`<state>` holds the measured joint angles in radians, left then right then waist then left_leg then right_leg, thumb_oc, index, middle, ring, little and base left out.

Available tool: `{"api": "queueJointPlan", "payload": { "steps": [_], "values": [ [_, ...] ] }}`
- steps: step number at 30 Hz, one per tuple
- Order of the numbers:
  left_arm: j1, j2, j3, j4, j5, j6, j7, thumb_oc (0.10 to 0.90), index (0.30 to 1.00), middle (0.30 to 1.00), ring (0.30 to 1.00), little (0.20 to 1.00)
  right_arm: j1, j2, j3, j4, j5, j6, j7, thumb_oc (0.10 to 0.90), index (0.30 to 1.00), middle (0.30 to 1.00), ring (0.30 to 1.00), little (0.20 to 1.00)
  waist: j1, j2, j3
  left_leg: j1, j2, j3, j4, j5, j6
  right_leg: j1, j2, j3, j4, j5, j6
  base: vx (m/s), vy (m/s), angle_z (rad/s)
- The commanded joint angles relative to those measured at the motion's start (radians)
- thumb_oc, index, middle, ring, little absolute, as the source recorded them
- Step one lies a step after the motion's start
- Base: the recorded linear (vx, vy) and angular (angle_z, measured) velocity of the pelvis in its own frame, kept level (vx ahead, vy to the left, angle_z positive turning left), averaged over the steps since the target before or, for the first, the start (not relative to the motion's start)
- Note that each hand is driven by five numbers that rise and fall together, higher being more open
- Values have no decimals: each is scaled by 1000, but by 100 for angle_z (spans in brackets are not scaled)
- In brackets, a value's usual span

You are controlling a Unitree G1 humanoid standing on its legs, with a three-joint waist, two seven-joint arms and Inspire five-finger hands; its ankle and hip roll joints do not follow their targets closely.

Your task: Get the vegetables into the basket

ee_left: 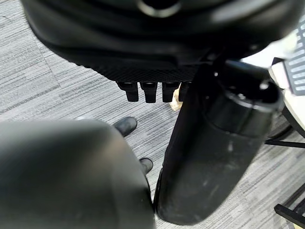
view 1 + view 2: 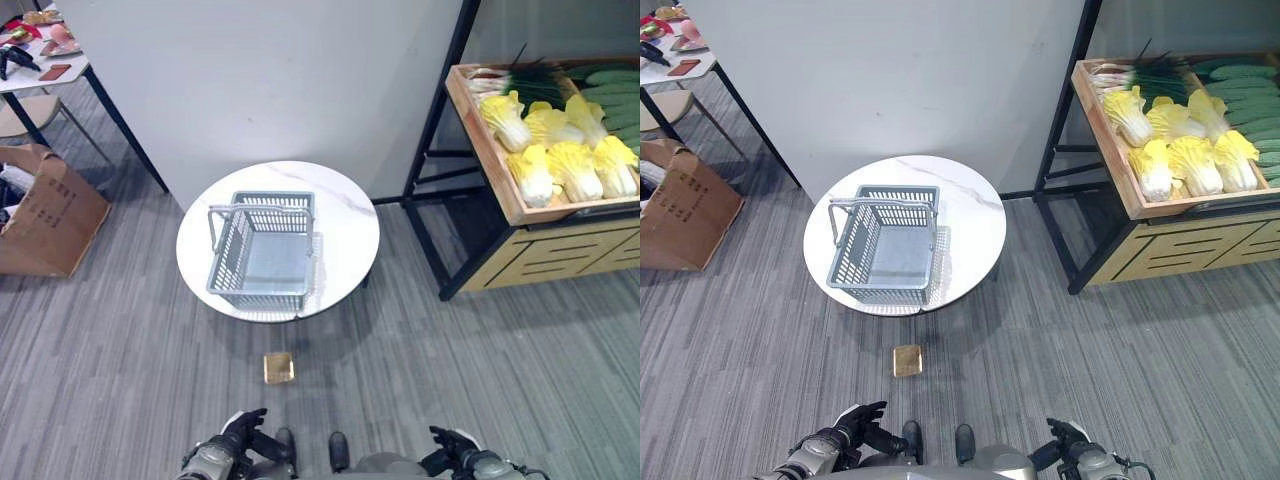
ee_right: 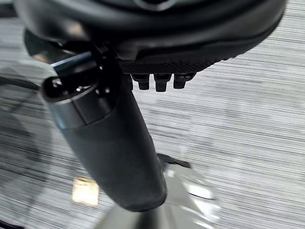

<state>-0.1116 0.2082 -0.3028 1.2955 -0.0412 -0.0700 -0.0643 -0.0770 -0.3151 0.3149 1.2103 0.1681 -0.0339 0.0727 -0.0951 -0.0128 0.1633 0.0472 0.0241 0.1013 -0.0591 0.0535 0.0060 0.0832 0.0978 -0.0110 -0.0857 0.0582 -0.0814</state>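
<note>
Basket (image 2: 262, 250) of grey plastic is seen standing upright and unfilled near the middle of a round white marble-patterned desk (image 2: 345, 235), its handle raised over the rim. Vegetables are held well apart from it, in a wooden crate (image 2: 487, 150) on a dark-framed shelf at the far right: yellow-leaved cabbages (image 2: 560, 150) are laid in rows, green cucumbers (image 2: 615, 95) are stacked behind them, and a bunch of leeks (image 2: 520, 80) is laid along the crate's far edge. A small tan square (image 2: 278, 368) is seen lying on the grey striped floor just in front of the desk. The left hand (image 2: 242, 432) is held low at the near edge, fingers relaxed and apart, with nothing gripped. The right hand (image 2: 450, 445) is held low on the other side, likewise loose and unclamped. A brown cardboard box (image 2: 45, 215) is seen on the floor at the far left, in front of a second white desk (image 2: 60, 60) on which small objects are scattered.
</note>
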Motion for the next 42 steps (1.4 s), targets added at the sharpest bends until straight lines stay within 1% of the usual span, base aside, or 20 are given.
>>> {"api": "queueJointPlan", "payload": {
  "steps": [1, 4, 6, 7, 8, 9, 11, 16, 18, 19, 21, 24, 25, 26, 28, 31, 33, 34, 35, 42],
  "values": [
    [19, 46, -13, 29, 8, 3, 23, 900, 1000, 1000, 1000, 1000, -76, -14, -22, -53, 79, -37, -3, 900, 1000, 1000, 1000, 1000, 37, -15, -34, 35, -43, 25, 55, -112, 20, -30, -97, 82, 80, -83, 115, 92, 141, -29],
    [35, 65, 13, 28, 0, 2, 29, 900, 1000, 1000, 1000, 1000, -131, -48, -76, -211, 218, -50, -15, 900, 1000, 1000, 1000, 1000, 60, -31, -45, 63, -48, 39, 26, -117, 32, -23, -101, 98, 71, -77, 132, 96, 167, -23],
    [39, 67, 18, 30, -3, 5, 28, 900, 1000, 1000, 1000, 1000, -143, -57, -88, -250, 248, -49, -23, 900, 1000, 1000, 1000, 1000, 65, -34, -48, 70, -48, 43, 19, -118, 33, -20, -102, 102, 69, -75, 135, 55, 103, -9],
    [54, 71, 33, 35, -10, 10, 28, 900, 1000, 1000, 1000, 1000, -192, -99, -123, -374, 309, -59, -32, 900, 1000, 1000, 1000, 1000, 76, -46, -54, 84, -50, 49, 3, -120, 39, -16, -103, 114, 62, -70, 144, 70, 134, 2],
    [59, 72, 36, 38, -10, 14, 26, 900, 1000, 1000, 1000, 1000, -217, -114, -126, -394, 332, -61, -34, 900, 1000, 1000, 1000, 1000, 82, -50, -57, 89, -50, 51, 1, -122, 41, -13, -104, 116, 61, -71, 145, 89, 166, -1],
    [61, 73, 34, 43, -12, 16, 28, 900, 1000, 1000, 1000, 1000, -249, -121, -133, -408, 392, -66, -38, 900, 1000, 1000, 1000, 1000, 88, -54, -59, 92, -50, 53, -1, -123, 41, -11, -104, 117, 57, -70, 146, 53, 76, -9],
    [66, 75, 40, 48, -19, 22, 25, 900, 1000, 1000, 1000, 1000, -299, -147, -118, -461, 418, -57, -16, 900, 1000, 1000, 1000, 1000, 98, -65, -61, 95, -49, 55, 0, -125, 42, -7, -104, 119, 53, -69, 147, 46, 63, -4],
    [75, 74, 52, 58, -53, 35, 28, 900, 1000, 1000, 1000, 1000, -464, -181, -60, -528, 405, -60, -40, 900, 1000, 1000, 1000, 1000, 123, -91, -63, 95, -47, 55, -10, -123, 43, -11, -102, 120, 45, -62, 149, 32, 41, -3],
    [75, 72, 52, 60, -60, 39, 29, 900, 1000, 1000, 1000, 1000, -556, -199, -25, -545, 330, -59, -64, 900, 1000, 1000, 1000, 1000, 132, -101, -63, 93, -45, 51, -22, -118, 42, -14, -101, 116, 41, -58, 149, 0, 0, 0],
    [74, 72, 52, 60, -60, 39, 29, 900, 1000, 1000, 1000, 1000, -557, -199, -25, -544, 330, -59, -64, 900, 1000, 1000, 1000, 1000, 131, -101, -62, 93, -45, 51, -22, -117, 42, -14, -101, 116, 41, -58, 149, 0, 0, 0],
    [70, 70, 37, 59, -85, 38, 28, 900, 1000, 1000, 1000, 1000, -705, -212, 24, -480, 343, -51, -66, 900, 1000, 1000, 1000, 1000, 145, -116, -57, 82, -43, 42, -28, -109, 39, -21, -101, 108, 29, -50, 148, 7, 3, 5],
    [66, 77, 37, 65, -116, 38, 31, 900, 1000, 1000, 1000, 1000, -833, -218, 76, -425, 299, -37, -68, 900, 1000, 1000, 1000, 1000, 158, -130, -51, 64, -40, 32, -28, -103, 37, -32, -100, 99, 24, -45, 146, -12, -11, 7],
    [65, 77, 38, 65, -116, 38, 31, 900, 1000, 1000, 1000, 1000, -835, -217, 77, -424, 299, -38, -68, 900, 1000, 1000, 1000, 1000, 158, -131, -52, 60, -40, 33, -28, -100, 37, -36, -100, 101, 22, -42, 145, -11, -17, 13],
    [60, 86, 61, 71, -157, 40, 33, 900, 1000, 1000, 1000, 1000, -906, -210, 107, -380, 268, -30, -81, 900, 1000, 1000, 1000, 1000, 166, -134, -46, 53, -41, 27, -28, -98, 36, -40, -100, 99, 18, -40, 145, -4, -15, 15],
    [58, 88, 68, 74, -175, 40, 34, 900, 1000, 1000, 1000, 1000, -935, -198, 113, -339, 266, -26, -82, 900, 1000, 1000, 1000, 1000, 170, -134, -46, 51, -42, 26, -28, -98, 34, -40, -101, 97, 17, -39, 144, 15, -12, 10],
    [63, 103, 83, 82, -202, 40, 28, 900, 1000, 1000, 1000, 1000, -1057, -146, 192, -214, 209, 7, -43, 900, 1000, 1000, 1000, 1000, 186, -129, -49, 59, -45, 8, -28, -100, 32, -25, -102, 90, 11, -46, 137, 63, -24, 11],
    [62, 111, 74, 81, -200, 37, 29, 900, 1000, 1000, 1000, 1000, -1109, -115, 207, -149, 195, 12, -43, 900, 1000, 1000, 1000, 1000, 192, -125, -45, 58, -47, -2, -28, -98, 32, -22, -103, 85, 8, -49, 134, 53, -13, 7],
    [60, 115, 69, 80, -205, 37, 29, 900, 1000, 1000, 1000, 1000, -1147, -94, 215, -90, 176, 16, -46, 900, 1000, 1000, 1000, 1000, 196, -124, -43, 52, -48, -10, -28, -96, 32, -23, -104, 80, 6, -50, 132, -30, -26, 17],
    [40, 124, 59, 70, -239, 30, 36, 900, 1000, 1000, 1000, 1000, -1210, -69, 239, -22, 138, 24, -57, 900, 1000, 1000, 1000, 1000, 205, -127, -26, 15, -48, -26, -28, -83, 30, -50, -106, 65, 6, -43, 132, -37, -24, 21],
    [27, 127, 35, 59, -255, 34, 30, 900, 1000, 1000, 1000, 1000, -1283, -50, 273, 65, 65, 39, -61, 900, 1000, 1000, 1000, 1000, 225, -126, -19, -38, -48, -60, -28, -67, 28, -87, -104, 38, -2, -32, 132, -32, -24, 24]
  ]
}}
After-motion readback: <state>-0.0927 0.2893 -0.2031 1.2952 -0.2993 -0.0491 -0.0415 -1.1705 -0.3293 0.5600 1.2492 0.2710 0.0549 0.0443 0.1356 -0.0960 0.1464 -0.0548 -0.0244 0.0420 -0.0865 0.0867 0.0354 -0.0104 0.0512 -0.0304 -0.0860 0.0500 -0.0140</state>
